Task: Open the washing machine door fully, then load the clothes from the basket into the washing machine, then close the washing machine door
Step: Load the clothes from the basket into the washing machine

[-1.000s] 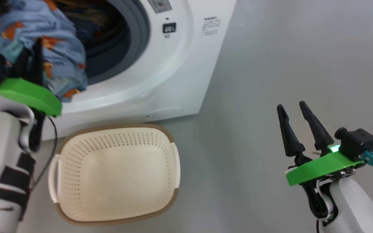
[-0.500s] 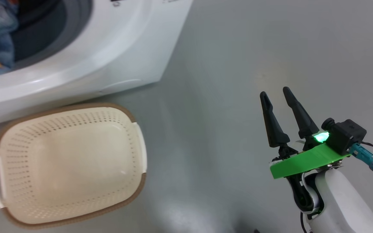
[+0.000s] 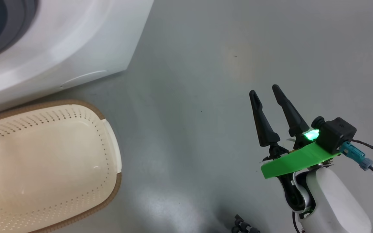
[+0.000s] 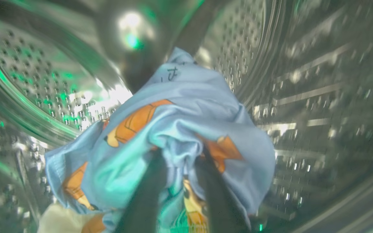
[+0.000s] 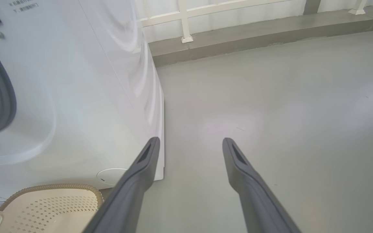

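Observation:
Inside the perforated steel drum (image 4: 37, 74) of the washing machine (image 3: 60, 42), light-blue clothes (image 4: 180, 97) with orange figures drape over my left gripper (image 4: 181, 161). Its two dark fingers stand a little apart, the tips buried in cloth, and the view is blurred. A cream piece lies below at the left. The cream basket (image 3: 44, 168) with a brown rim sits on the floor before the machine, nothing in it. My right gripper (image 3: 264, 89) hovers open over bare floor to the right, holding nothing. The washing machine door is out of view.
Grey floor stretches to the right of the machine's corner (image 5: 160, 145). A white railing (image 5: 186, 19) and a low ledge run along the back. A small dark part (image 3: 243, 226) lies at the bottom edge near my right arm.
The head camera has swung right, so the left arm and the clothes have left its picture. The right gripper has kept its pose, still open.

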